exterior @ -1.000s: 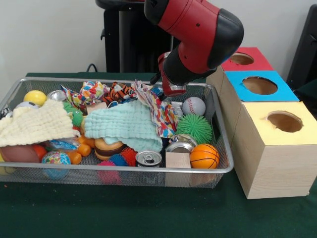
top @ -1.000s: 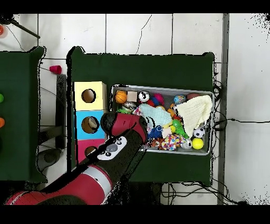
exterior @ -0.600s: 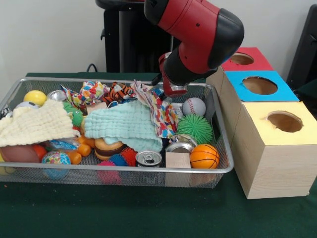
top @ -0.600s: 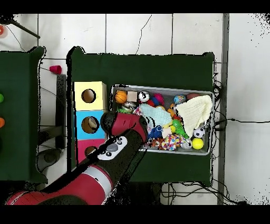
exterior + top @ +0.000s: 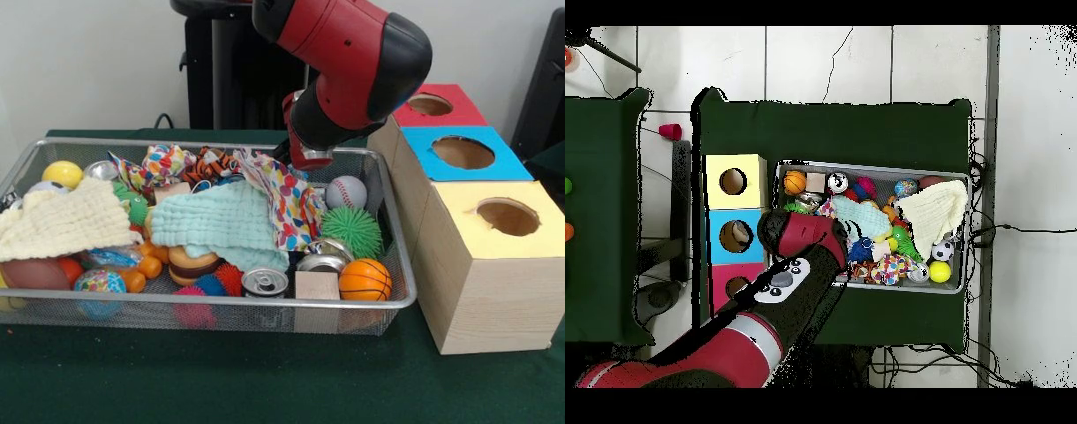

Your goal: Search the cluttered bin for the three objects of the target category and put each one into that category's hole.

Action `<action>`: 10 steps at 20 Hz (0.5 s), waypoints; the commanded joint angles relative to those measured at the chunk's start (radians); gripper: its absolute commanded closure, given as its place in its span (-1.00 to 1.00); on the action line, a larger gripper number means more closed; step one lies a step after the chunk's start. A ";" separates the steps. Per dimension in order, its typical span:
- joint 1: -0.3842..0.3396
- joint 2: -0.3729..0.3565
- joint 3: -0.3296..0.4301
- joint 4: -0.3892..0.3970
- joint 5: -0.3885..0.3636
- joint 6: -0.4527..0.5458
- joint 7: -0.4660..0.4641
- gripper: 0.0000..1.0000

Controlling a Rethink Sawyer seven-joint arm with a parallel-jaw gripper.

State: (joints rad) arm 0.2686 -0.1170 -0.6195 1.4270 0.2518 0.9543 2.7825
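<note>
I see the green worktop carrying the wire bin beside three wooden boxes.

A lab: robot arm, tiled floor.

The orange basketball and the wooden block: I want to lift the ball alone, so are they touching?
Touching. In the front view the orange basketball sits flush against the wooden block, no gap showing between them.

From above we see the wire bin packed with toys and cloths on the green desk. Left of it stand the yellow box, blue box and red box. The red arm covers the bin's near-left corner.
</note>
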 commanded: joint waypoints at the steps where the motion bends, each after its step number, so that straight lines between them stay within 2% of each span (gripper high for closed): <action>1: -0.033 -0.005 0.216 -0.074 0.089 -0.025 0.090 1.00; 10: 0.027 -0.113 0.116 -0.093 0.019 0.181 0.099 1.00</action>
State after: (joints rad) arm 0.2722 -0.1670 -0.6117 1.4254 0.2514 1.0080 2.7825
